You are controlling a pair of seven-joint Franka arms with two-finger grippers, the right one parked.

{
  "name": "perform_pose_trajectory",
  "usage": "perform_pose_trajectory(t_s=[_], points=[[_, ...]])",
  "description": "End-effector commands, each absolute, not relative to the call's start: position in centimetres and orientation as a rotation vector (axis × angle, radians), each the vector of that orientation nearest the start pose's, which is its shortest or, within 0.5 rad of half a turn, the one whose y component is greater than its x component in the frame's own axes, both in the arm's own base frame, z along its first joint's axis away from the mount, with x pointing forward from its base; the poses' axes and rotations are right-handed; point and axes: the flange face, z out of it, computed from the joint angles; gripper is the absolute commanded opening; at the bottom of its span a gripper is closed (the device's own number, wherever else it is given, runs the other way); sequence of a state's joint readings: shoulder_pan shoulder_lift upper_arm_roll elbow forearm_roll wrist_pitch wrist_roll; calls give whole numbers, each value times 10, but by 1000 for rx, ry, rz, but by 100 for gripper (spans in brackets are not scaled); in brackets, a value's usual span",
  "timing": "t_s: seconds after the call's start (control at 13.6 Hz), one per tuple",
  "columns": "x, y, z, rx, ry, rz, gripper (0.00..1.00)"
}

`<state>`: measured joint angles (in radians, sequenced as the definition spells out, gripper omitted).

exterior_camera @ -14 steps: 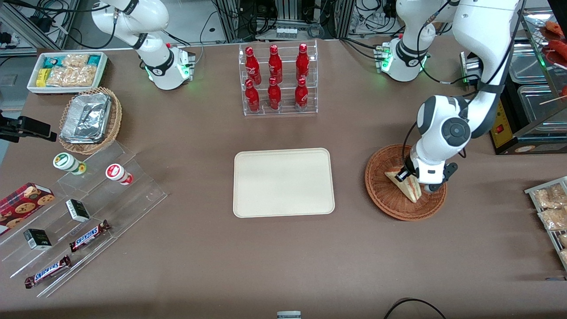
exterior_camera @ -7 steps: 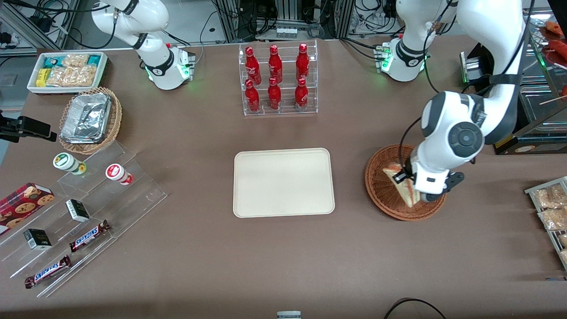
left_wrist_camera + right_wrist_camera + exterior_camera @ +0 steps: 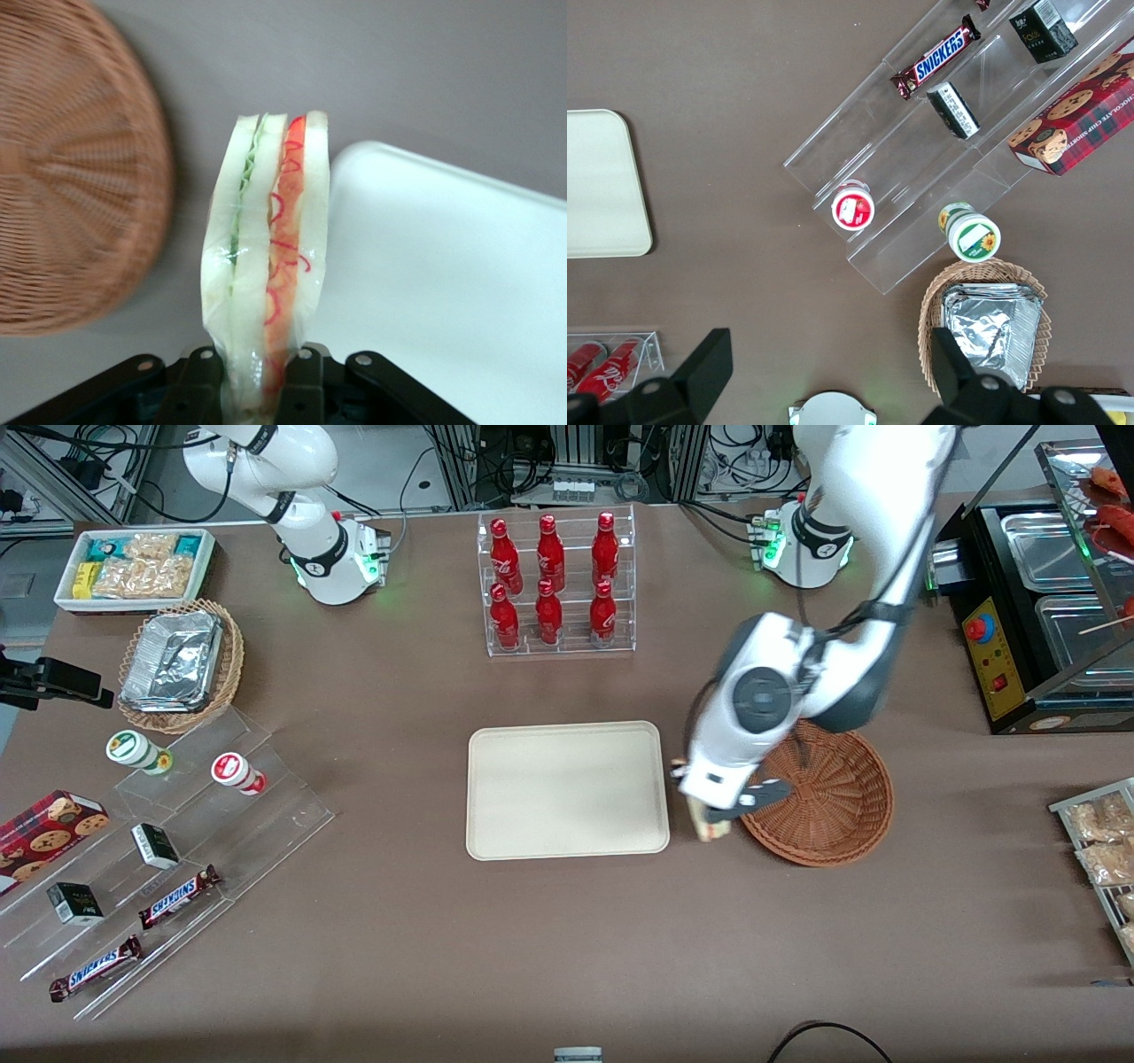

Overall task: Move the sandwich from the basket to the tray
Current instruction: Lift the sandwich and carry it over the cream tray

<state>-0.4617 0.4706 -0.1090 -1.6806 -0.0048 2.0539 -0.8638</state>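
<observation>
My left gripper [image 3: 706,815] hangs above the strip of table between the basket [image 3: 833,815] and the tray [image 3: 567,790], shut on the sandwich [image 3: 710,830]. In the left wrist view the sandwich [image 3: 266,257] is a wrapped wedge of white bread with green and red-orange filling, pinched at its base between the black fingers [image 3: 200,381] of the gripper [image 3: 252,376]. The round reddish-brown wicker basket [image 3: 71,177] has nothing in it. The cream rectangular tray [image 3: 443,283] lies bare beside the sandwich.
A clear rack of red bottles [image 3: 554,584] stands farther from the front camera than the tray. Toward the parked arm's end lie a tan basket of foil containers [image 3: 177,664], a white snack bin [image 3: 133,567] and clear stepped shelves with candy bars [image 3: 159,850]. Bagged snacks [image 3: 1099,841] lie at the working arm's end.
The gripper has lifted the sandwich out of the basket and carried it sideways toward the tray, to just past the basket's rim. The basket is left without contents.
</observation>
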Motion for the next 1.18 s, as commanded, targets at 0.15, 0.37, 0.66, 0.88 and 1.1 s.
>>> perform_pose_trajectory(t_s=[0.15,0.37,0.66,0.88,1.1], points=[[540,-455,279,-3106,-452,136,0],[522,-502,268,-3121,-439,123,0],[508,-538,253,-3138,-458,88,0],[503,-544,249,-3135,-469,60,0],[507,-544,248,-3131,-476,23,0]])
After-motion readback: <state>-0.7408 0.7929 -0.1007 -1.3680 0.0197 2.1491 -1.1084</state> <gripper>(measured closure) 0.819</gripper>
